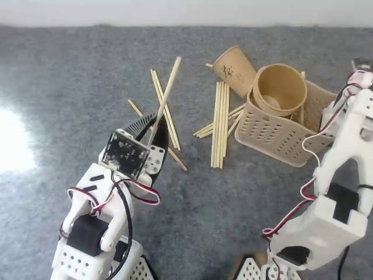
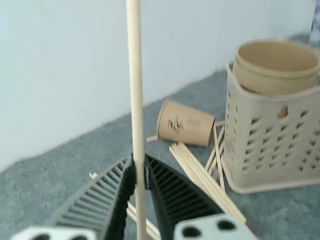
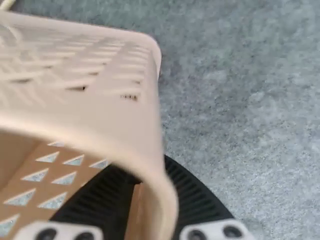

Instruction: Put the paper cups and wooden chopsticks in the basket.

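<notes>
1. High view: near-left on the grey desk [image 1: 58, 81], the left end effector [image 1: 154, 132] pinches one wooden chopstick [image 1: 169, 87]. Its long axis runs toward the far side, leaning slightly right. More chopsticks [image 1: 220, 122] lie near-to-far just left of the basket [image 1: 280, 137], which holds stacked paper cups [image 1: 280, 87]. Another cup [image 1: 233, 70] lies on its side at the basket's far-left corner.
2. Left wrist view: the pinched chopstick rises straight up out of the pressed-together fingers.
3. Right wrist view: the right end effector [image 3: 145, 187] clamps the basket's wall, a finger on either side.
</notes>
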Controlling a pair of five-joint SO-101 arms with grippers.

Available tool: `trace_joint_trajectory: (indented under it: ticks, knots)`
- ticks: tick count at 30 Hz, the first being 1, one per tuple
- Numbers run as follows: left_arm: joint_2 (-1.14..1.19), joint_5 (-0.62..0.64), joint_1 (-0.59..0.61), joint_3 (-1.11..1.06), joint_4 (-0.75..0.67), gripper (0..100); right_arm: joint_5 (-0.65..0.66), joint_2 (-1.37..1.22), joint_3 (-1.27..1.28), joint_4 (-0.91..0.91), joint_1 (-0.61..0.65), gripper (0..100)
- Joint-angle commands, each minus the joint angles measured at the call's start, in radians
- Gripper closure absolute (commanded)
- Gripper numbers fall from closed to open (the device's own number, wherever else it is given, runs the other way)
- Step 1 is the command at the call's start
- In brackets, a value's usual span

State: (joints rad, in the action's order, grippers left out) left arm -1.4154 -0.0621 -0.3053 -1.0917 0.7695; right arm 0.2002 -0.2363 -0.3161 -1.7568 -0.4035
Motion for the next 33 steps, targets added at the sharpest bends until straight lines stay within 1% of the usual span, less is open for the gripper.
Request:
trace_joint_trajectory:
  ticks: [1, 4, 6, 9, 12, 16, 23, 24, 27, 28, 29, 31, 33]
  knots:
    - [0.0, 0.018, -0.055, 0.012, -0.08, 99, 0.038, -0.008, -0.018, -0.036, -0.002, 93.4]
    - [0.0, 0.017, -0.089, 0.012, -0.135, 99, 0.04, 0.013, -0.018, -0.038, 0.004, 81.8]
    - [0.0, 0.017, -0.097, 0.01, -0.18, 99, 0.041, 0.038, -0.018, -0.038, 0.013, 77.6]
    - [0.0, 0.014, -0.095, 0.008, -0.285, 99, 0.043, 0.091, -0.018, -0.038, 0.038, 77.9]
    - [0.002, -0.038, -0.097, 0.005, -0.379, 99, 0.043, 0.171, -0.018, -0.036, 0.067, 77.8]
    - [0.002, -0.071, -0.097, 0.004, -0.433, 99, 0.043, 0.318, -0.018, -0.018, 0.091, 77.8]
    - [0.002, -0.074, -0.098, 0.002, -0.413, 99, 0.043, 0.493, -0.018, 0.001, 0.082, 77.9]
    - [0.0, -0.091, -0.114, -0.001, -0.381, 99, 0.043, 0.51, -0.018, -0.004, 0.07, 77.9]
    - [-0.009, -0.221, -0.195, 0.004, -0.216, 99, 0.043, 0.556, -0.018, 0.004, 0.031, 77.9]
    - [-0.011, -0.259, -0.213, 0.008, -0.175, 99, 0.043, 0.568, -0.018, 0.004, 0.018, 77.9]
    - [-0.011, -0.29, -0.222, 0.018, -0.163, 99, 0.048, 0.579, -0.018, 0.004, 0.004, 77.9]
    - [-0.017, -0.322, -0.221, 0.041, -0.176, 99, 0.072, 0.596, -0.018, -0.004, -0.013, 77.9]
    - [-0.015, -0.282, -0.224, 0.051, -0.242, 99, 0.086, 0.607, -0.012, -0.008, -0.027, 77.9]
